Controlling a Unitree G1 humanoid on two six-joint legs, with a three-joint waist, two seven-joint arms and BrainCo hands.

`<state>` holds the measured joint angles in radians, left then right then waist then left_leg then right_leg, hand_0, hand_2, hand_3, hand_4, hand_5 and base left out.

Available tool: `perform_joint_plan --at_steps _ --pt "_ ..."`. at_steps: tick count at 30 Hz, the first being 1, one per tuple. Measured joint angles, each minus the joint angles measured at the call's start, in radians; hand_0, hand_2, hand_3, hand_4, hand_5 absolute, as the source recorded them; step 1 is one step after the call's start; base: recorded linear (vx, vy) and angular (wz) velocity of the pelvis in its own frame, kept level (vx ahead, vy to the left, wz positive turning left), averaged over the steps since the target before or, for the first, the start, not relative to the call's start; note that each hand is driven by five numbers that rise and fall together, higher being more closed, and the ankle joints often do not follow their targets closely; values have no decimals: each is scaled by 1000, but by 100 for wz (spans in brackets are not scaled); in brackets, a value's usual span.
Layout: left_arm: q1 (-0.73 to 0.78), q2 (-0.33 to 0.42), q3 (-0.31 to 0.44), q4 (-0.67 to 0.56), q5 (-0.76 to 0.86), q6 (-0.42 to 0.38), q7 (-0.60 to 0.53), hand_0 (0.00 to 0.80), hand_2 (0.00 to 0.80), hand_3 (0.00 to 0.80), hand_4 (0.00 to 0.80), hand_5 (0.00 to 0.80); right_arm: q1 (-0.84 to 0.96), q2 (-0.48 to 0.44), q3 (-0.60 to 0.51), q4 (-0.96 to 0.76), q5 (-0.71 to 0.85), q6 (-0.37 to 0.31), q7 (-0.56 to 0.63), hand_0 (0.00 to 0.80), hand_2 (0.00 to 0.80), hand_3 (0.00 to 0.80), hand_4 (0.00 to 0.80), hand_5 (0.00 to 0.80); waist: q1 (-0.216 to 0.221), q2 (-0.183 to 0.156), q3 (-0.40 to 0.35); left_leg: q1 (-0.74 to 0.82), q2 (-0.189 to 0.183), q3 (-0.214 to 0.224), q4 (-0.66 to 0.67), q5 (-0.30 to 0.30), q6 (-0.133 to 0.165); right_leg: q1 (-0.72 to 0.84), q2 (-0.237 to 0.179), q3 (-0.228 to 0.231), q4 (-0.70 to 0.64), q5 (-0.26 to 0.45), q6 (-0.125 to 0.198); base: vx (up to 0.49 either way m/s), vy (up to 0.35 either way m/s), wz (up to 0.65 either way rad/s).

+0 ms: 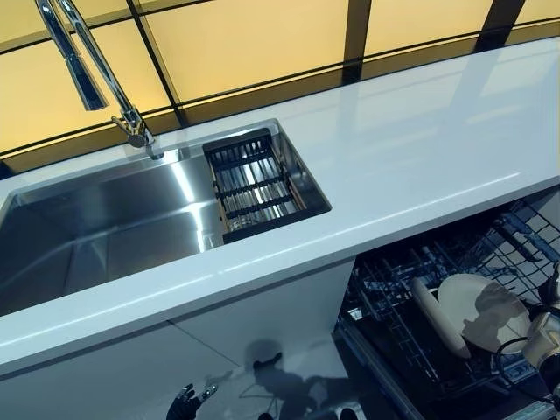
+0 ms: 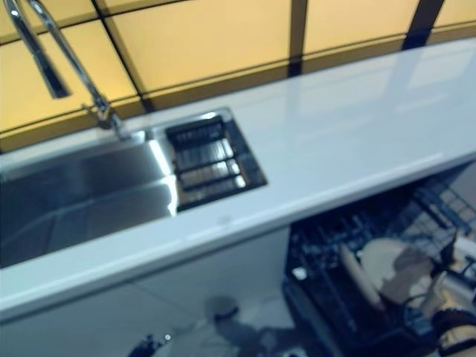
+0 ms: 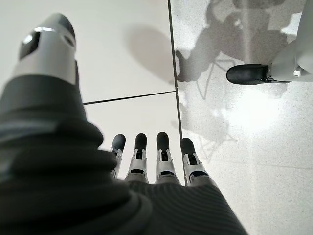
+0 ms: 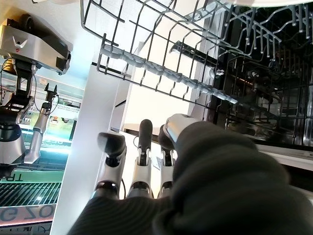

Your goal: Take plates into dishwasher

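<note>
Head views: two plates [image 1: 472, 308] upright in dishwasher rack [image 1: 411, 289], low at right under white counter [image 1: 394, 166]; sink [image 1: 96, 232] at left; left wrist: left hand [image 3: 146, 159] straight, empty; right wrist: right hand [image 4: 139, 156] relaxed, empty, beside rack wires.

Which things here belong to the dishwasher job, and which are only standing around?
For the job:
- plates
- dishwasher rack
- right hand, open, holding nothing

Not for the job:
- sink
- faucet
- black drain tray
- countertop
- left hand, idle, low
</note>
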<state>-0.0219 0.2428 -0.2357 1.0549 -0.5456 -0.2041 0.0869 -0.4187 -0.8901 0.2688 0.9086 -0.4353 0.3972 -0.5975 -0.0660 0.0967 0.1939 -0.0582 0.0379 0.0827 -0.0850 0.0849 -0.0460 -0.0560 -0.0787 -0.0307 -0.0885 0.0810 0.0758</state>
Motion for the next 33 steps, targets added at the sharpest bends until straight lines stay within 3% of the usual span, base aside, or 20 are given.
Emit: perform_joint_plan --at_steps 2,3,4,5,9,17,33 --pt "-1 0 0 -2 0 0 -1 0 0 0 0 0 0 0 0 -2 11 -4 4 800 800 800 800 800 1 -1 4 0 -1 0 0 0 0 0 0 0 0 0 0 0 0 0" --pt "-1 0 0 -2 0 0 -1 0 0 0 0 0 0 0 0 -2 17 -7 5 722 722 722 722 722 1 -1 4 0 -1 0 0 0 0 0 -1 0 0 0 0 0 0 0" --pt "0 0 0 -2 0 0 -1 0 0 0 0 0 0 0 -2 -7 29 -18 6 242 242 242 242 242 0 -2 5 0 -2 0 0 0 0 0 -1 0 0 0 0 0 0 0" --pt "-1 0 0 -3 0 0 -1 0 0 0 0 0 0 0 -9 -15 38 -26 6 0 0 0 0 0 0 -3 8 0 -2 0 0 0 0 0 -1 0 0 0 0 0 0 0" --pt "-2 0 0 -3 0 0 -2 0 0 0 0 0 0 0 -25 -40 80 -78 55 0 0 0 0 0 0 -10 16 2 -3 0 0 0 0 2 -1 0 0 0 0 8 5 0" --pt "0 0 3 -3 2 -2 -8 0 0 0 0 0 58 8 -29 -191 81 -190 276 0 0 0 0 0 -2 -36 31 21 -5 0 0 0 0 20 -2 5 3 -2 1 16 6 0" --pt "12 -2 36 -2 22 -3 1 0 0 0 0 0 243 13 -62 -398 -111 -220 675 0 0 0 0 0 -47 -125 -4 49 5 22 -1 -7 3 37 2 27 3 -1 1 6 -3 -3"
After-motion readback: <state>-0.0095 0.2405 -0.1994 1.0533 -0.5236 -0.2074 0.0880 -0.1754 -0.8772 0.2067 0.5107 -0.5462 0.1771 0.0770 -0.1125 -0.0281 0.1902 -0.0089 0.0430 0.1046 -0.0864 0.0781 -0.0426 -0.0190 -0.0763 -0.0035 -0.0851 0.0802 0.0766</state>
